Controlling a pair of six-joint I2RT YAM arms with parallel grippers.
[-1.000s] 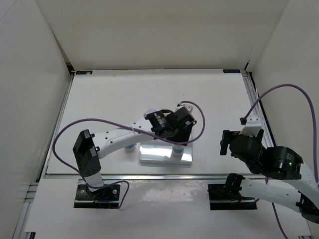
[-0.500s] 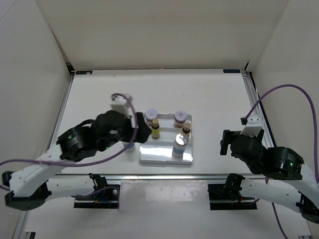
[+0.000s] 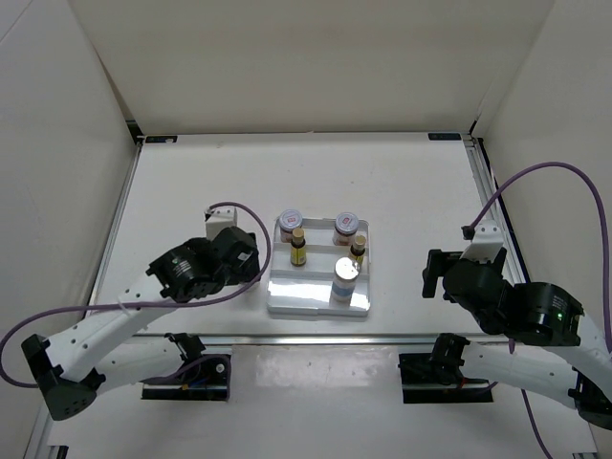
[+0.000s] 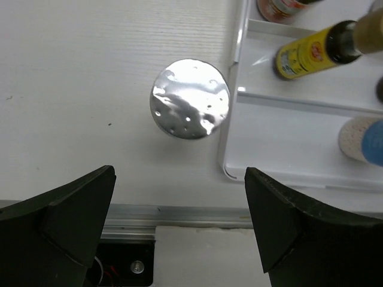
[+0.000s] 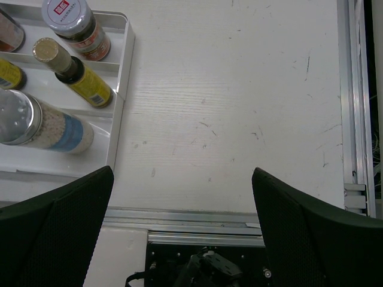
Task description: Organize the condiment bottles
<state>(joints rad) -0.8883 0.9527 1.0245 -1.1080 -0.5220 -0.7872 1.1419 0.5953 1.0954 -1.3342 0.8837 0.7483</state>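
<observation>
The white ridged tray [image 3: 306, 301] holds two brownish jars with white lids [image 3: 291, 222] [image 3: 346, 224], two slim yellow bottles [image 3: 297, 247] [image 3: 358, 251] and one silver-topped cylinder [image 3: 344, 273]. The other silver-topped cylinder [image 4: 190, 98] stands on the table just left of the tray [image 4: 287, 149]; my left arm hides it in the top view. My left gripper [image 3: 239, 263] [image 4: 179, 221] is open and empty, above and near-side of that cylinder. My right gripper [image 3: 435, 273] [image 5: 182, 221] is open and empty, right of the tray [image 5: 119, 78].
An aluminium rail [image 3: 306, 337] runs along the table's near edge, with the arm bases in front of it. Another rail [image 3: 490, 220] borders the right side. White walls enclose the table on the left, back and right.
My left arm has pulled back from over the tray to the left, uncovering the bottles in the tray. The right arm has not moved.
</observation>
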